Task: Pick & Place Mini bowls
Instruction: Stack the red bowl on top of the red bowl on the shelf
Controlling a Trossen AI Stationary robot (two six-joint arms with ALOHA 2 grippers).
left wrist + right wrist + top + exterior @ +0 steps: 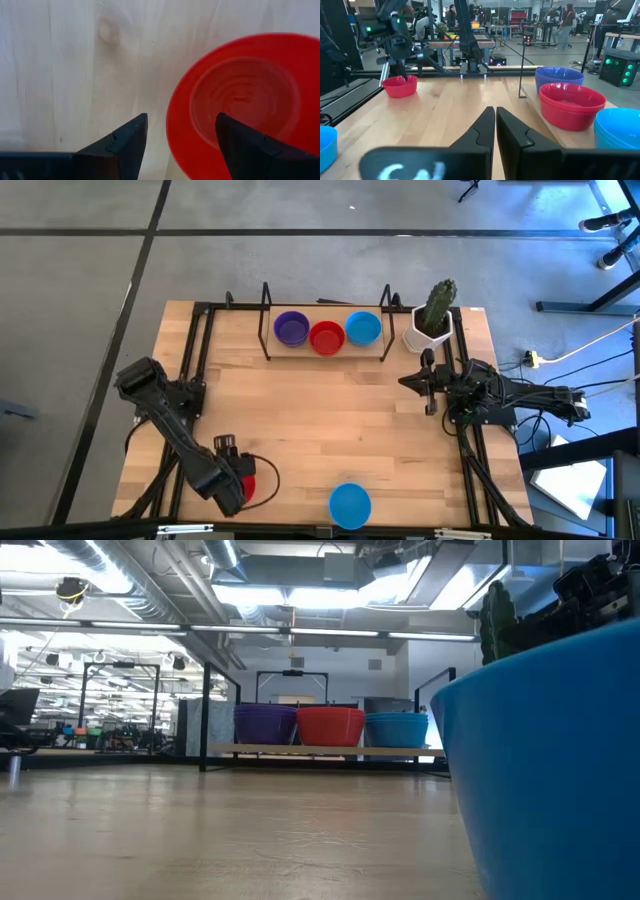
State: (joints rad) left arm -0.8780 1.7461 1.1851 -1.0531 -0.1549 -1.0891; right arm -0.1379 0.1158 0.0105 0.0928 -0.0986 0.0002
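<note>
Left gripper (180,145) spread wide straddling rim of red bowl (245,100) near table's (330,420) front-left corner, holding nothing; should close on rim to grip bowl; right gripper (495,127) shut, empty, by right edge.

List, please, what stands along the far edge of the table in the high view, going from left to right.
purple bowl → red bowl → light blue bowl → white pot with the cactus
</note>
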